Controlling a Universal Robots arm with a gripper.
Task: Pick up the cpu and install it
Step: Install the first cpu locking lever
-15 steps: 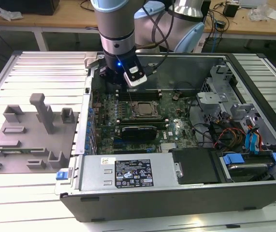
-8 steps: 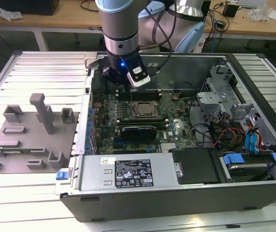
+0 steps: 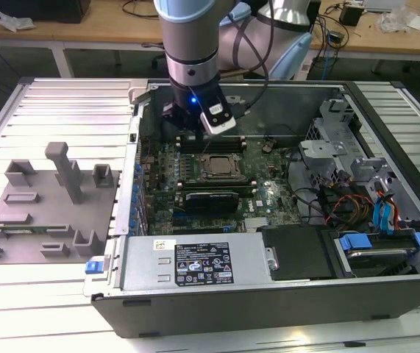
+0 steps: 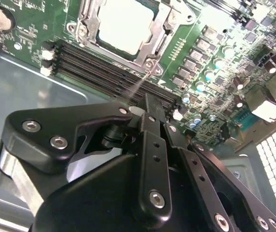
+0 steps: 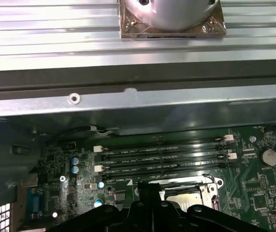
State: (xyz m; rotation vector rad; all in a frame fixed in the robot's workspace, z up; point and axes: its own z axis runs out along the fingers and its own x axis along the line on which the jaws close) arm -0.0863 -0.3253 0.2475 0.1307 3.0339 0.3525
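The gripper (image 4: pixel 149 104) hangs over the 4 memory slots (image 4: pixel 108 72) inside the computer case (image 3: pixel 283 294). It is pressed together. The cpu (image 4: pixel 123 24) lies in its socket (image 4: pixel 145 57), just beyond the gripper's tip and apart from it.

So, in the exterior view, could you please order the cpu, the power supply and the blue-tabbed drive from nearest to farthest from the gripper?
From the gripper:
1. cpu, mid-motherboard, close by.
2. power supply, along the case wall nearest the camera.
3. blue-tabbed drive, in the corner at the exterior view's right.
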